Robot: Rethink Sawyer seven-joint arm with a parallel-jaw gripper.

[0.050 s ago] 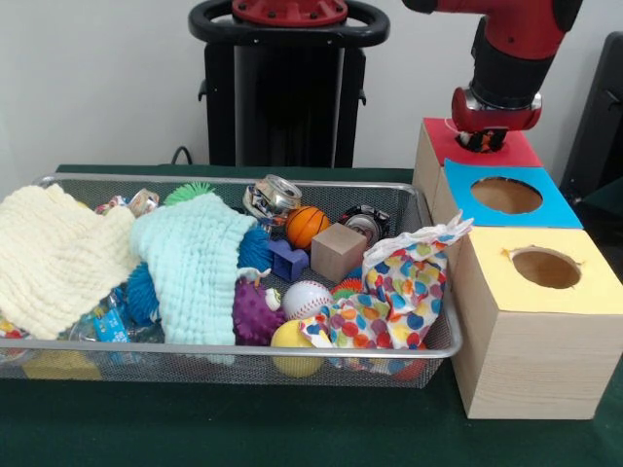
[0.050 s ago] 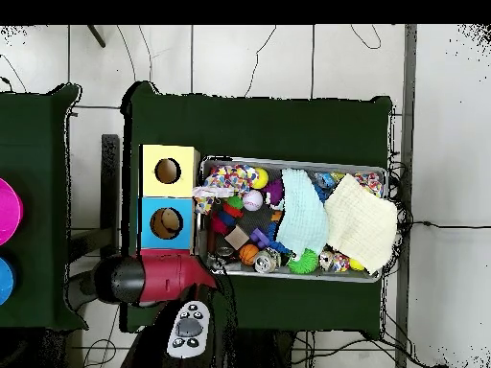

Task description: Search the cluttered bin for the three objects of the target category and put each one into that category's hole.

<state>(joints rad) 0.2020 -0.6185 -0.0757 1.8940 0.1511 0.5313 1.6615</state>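
Your mesh bin sits at 9 o'clock, clutter inside: cloths, basketball, baseball, wooden cube. Round balls, no long axis to read. At 2 o'clock your arm drops vertical, gripper down in the red box's hole. Finger opening: cannot tell, hidden.

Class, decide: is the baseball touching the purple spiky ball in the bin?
Touching. The front view shows the baseball pressed against the purple spiky ball, with no gap between their edges.

Robot lab, pedestal, tiled floor
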